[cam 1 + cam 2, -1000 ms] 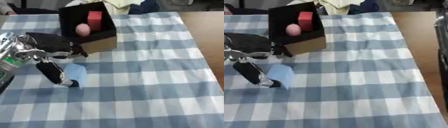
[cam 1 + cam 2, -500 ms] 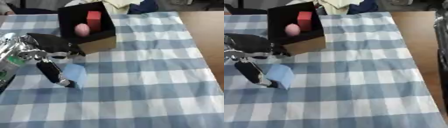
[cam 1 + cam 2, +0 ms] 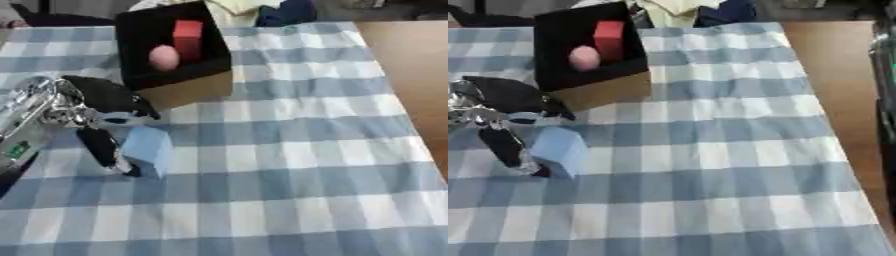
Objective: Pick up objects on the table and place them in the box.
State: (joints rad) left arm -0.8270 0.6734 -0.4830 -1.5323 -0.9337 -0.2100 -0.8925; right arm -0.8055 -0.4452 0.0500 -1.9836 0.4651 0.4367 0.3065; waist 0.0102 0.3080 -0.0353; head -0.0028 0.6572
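Between the left hand's (image 3: 98,116) thumb and fingers sits a pale blue block (image 3: 147,148), resting on the checked worktop (image 3: 289,150). Beyond the hand, the black box (image 3: 171,55) holds a pink ball (image 3: 163,57) and a red block (image 3: 186,39).

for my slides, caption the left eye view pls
Left hand open around a light blue block beside the box.

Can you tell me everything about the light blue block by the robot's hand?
The light blue block looks like a small cube with flat, smooth sides, maybe foam or plastic. It sits a bit tilted on the blue and white checked cloth, just in front of the black box. The robot's left hand is around it: dark fingers sit at its left side and others reach over the top.
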